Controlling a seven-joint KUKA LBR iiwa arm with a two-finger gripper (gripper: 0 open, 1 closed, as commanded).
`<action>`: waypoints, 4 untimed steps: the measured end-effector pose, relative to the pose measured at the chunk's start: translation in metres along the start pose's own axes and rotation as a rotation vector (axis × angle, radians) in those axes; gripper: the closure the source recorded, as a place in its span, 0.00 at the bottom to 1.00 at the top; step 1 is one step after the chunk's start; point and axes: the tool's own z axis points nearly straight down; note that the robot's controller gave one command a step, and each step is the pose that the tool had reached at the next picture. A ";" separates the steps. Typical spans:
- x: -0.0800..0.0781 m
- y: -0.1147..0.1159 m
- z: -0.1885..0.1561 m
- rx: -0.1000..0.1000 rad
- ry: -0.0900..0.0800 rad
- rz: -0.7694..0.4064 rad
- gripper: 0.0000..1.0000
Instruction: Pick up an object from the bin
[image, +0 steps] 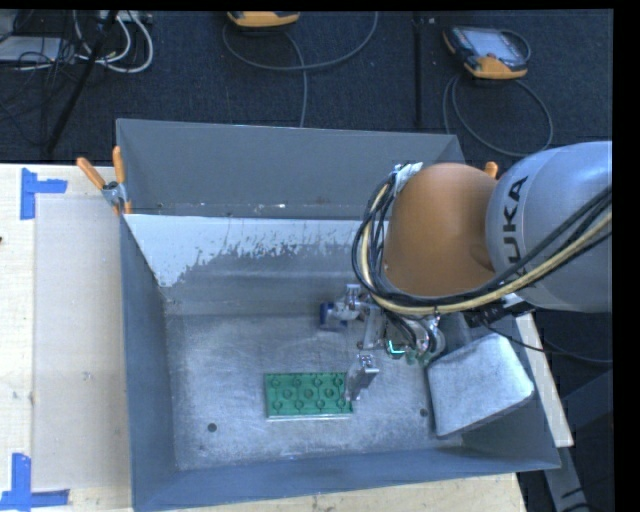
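Since the arm comes in from the right, the gripper (358, 340) hangs low over the right-centre of the bin (200, 330). It appears open. One finger (350, 300) sits toward the far side and the other (364, 378) toward the near side, with bare floor between them.

Only clear candidate is a flat green studded plate (305, 395), lying face up on the bin floor, near side, about mid-width. Its long axis runs left to right, almost parallel to the near wall. Nothing is between the fingers.

Key relation: the plate lies left of the gripper's middle and nearer. Only its right end reaches the near finger, which is over or touching that end; contact cannot be confirmed from above. The finger gap runs far to near, so it crosses the plate's short width. That orientation seems right for a pinch.

Judgement: the gripper is off-centre. It needs to shift left and toward the near wall so both fingers straddle the plate. The plate is thin and flat on the floor, so the fingers may skate over it.

A small bluish bit (330, 314) sits just beside the far finger. Cannot tell whether it is a loose thing or part of the robot.
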 end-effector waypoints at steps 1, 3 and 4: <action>-0.021 0.010 0.100 0.002 -0.009 -0.397 0.00; -0.006 -0.001 0.094 0.004 0.008 -0.680 1.00; 0.016 -0.009 -0.027 0.005 -0.015 -0.678 1.00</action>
